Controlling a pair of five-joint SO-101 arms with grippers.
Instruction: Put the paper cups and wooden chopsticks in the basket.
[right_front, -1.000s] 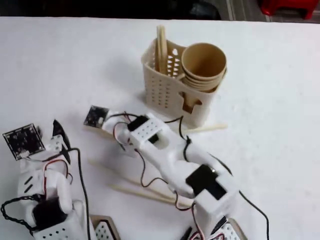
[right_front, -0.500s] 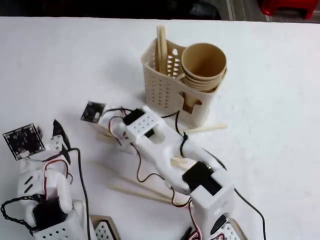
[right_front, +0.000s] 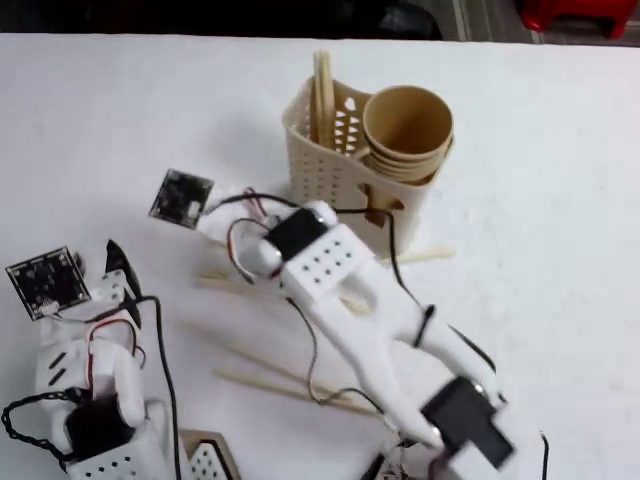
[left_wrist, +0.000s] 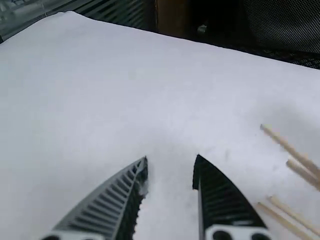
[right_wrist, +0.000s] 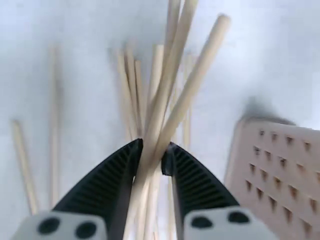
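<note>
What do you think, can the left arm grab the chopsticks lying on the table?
Probably yes: the left gripper is open low over the table, loose chopsticks lie close beside it, and nothing sits between.

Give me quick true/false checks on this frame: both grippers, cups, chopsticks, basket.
1. The right gripper is shut on chopsticks. True.
2. The left gripper holds a paper cup. False: it is open over the bare table, holding nothing.
3. The paper cups sit stacked inside the basket. True.
4. Every chopstick is in the basket. False: several loose chopsticks lie on the table.
</note>
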